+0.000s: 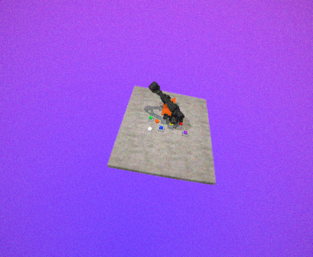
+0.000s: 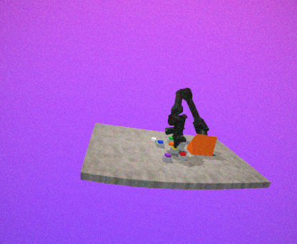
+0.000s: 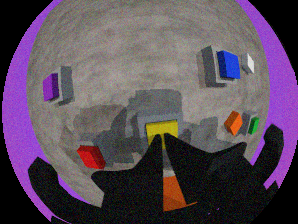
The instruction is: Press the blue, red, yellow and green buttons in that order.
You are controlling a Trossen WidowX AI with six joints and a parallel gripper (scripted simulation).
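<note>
A: How many buttons are on the table (image 1: pixel 157 161)?

B: Five on grey bases: the blue button (image 3: pixel 228 64), the red button (image 3: pixel 92 156), the yellow button (image 3: pixel 162 129), the green button (image 3: pixel 253 125) and a purple button (image 3: pixel 51 87). There are also two small blocks, an orange block (image 3: pixel 233 121) and a white block (image 3: pixel 248 63), and one large orange box (image 2: pixel 202 144) at the foot of the arm.

A: What does the yellow one look like?

B: A small square yellow cap on a wider grey square base. It is roughly as wide as it is long, so no long axis can be told, and its flat face points straight up from the table.

A: Where is it?

B: In the middle of the group, with the red button to one side and the orange block and green button to the other. From above, the blue button lies just beside it toward the front edge of the table.

A: And the gripper (image 3: pixel 162 141)?

B: Its fingers are together with nothing between them, forming one dark tip. In the wrist view that tip lies right at the near edge of the yellow cap; whether it touches cannot be told. From the side, the arm (image 2: pixel 184 109) reaches down steeply into the cluster of buttons.
</note>
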